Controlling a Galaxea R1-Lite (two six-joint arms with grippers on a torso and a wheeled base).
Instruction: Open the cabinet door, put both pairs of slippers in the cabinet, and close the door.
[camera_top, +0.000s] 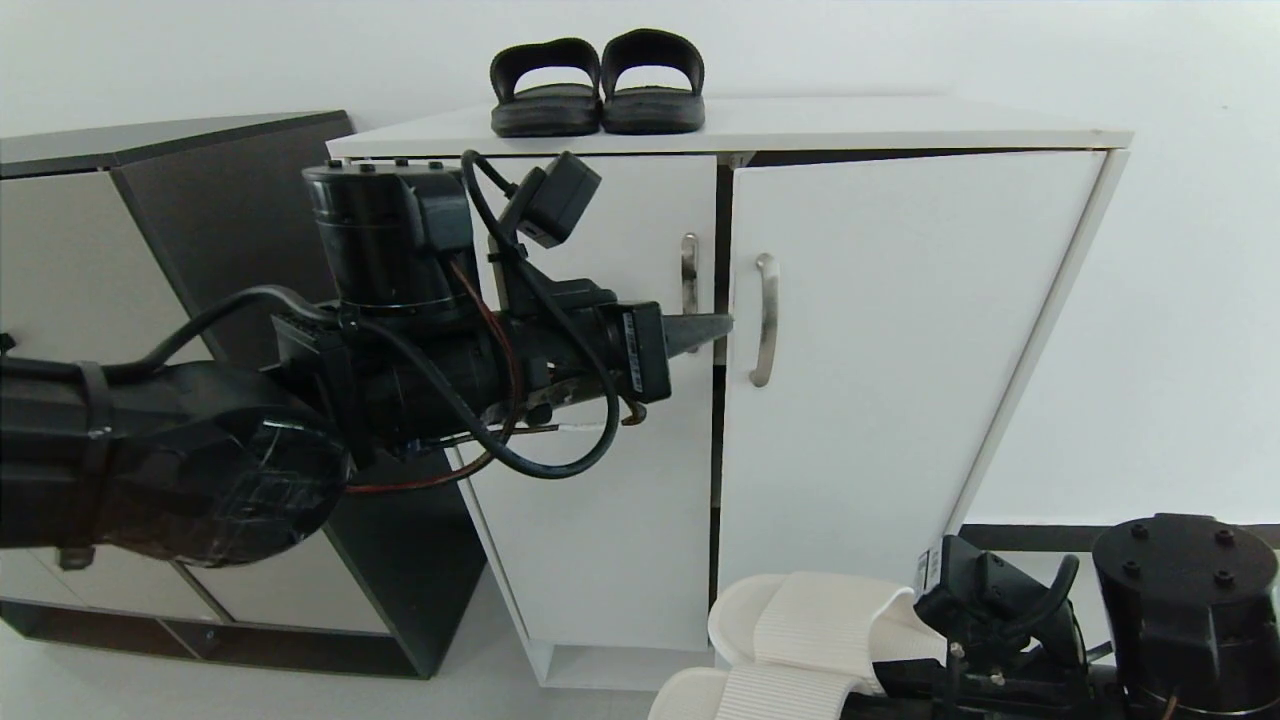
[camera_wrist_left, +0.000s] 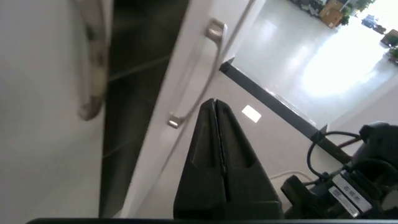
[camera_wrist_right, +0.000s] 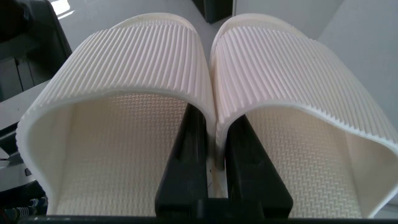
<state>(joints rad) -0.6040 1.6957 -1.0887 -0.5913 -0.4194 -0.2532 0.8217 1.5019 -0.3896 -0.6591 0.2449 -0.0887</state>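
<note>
Nearest us, at the lower right of the head view, our right gripper (camera_wrist_right: 214, 168) is clamped on the white slippers (camera_top: 800, 640). Its two fingers pinch the inner walls of the pair together, so this pair is held low in front of the cabinet (camera_top: 1085, 250), not yet inside it. Farther in, at mid-frame, our left gripper (camera_top: 718, 325) has its fingers pressed together on nothing. Its tip sits at the dark gap between the left door (camera_top: 600, 520) and the right door (camera_top: 900, 330), just beside the right handle (camera_top: 765, 320). The right door looks a little ajar, with a dark slit along its top and inner edge, so we judge the opening barely begun. Farthest off, at the top centre, the black slippers (camera_top: 598, 85) stand side by side on the cabinet top, untouched. What is left, as we read it: swing the door wide, put in the white pair, bring down the black pair and put it in, then close the door.
</note>
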